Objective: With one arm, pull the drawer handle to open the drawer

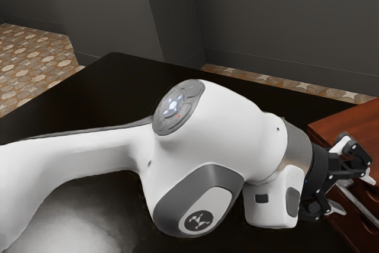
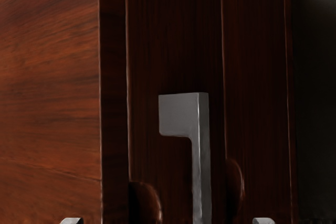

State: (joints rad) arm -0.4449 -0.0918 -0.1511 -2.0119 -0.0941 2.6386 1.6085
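- My arm (image 1: 201,164) comes in from the exterior view's left, over the dark desk (image 1: 118,81). Its big white body stands in front of most of the scene, so I cannot judge well how straight my pull line would be.
- The claw (image 1: 342,185) is at the exterior view's right, just beside the wooden cabinet (image 1: 346,125). Its fingers stand apart and clamp nothing yet.
- In the wrist view the silver handle (image 2: 195,145) sits on the drawer front (image 2: 173,51), between my two fingertips (image 2: 71,220), but nearer to one of them.
- Risk: if I close from this offset, I think one finger meets the bar first and pushes it sideways. The grip can then be crooked.
- Risk: the handle is thin and smooth metal. If I pull with a weak hold, the fingers may slide off its end and the drawer stays shut.
- Risk: if I pull at an angle to the drawer, it may jam in the cabinet, or the whole cabinet may drag on the desk.
- Hard to see: how deep the fingers reach around the bar. I cannot tell if they are past it or only in front of it.
- Cut off: the near end of the handle leaves the wrist view's edge, and the cabinet is cut by the exterior view's right edge.
- I cannot read any gap at the drawer, so I judge it is not yet opened.
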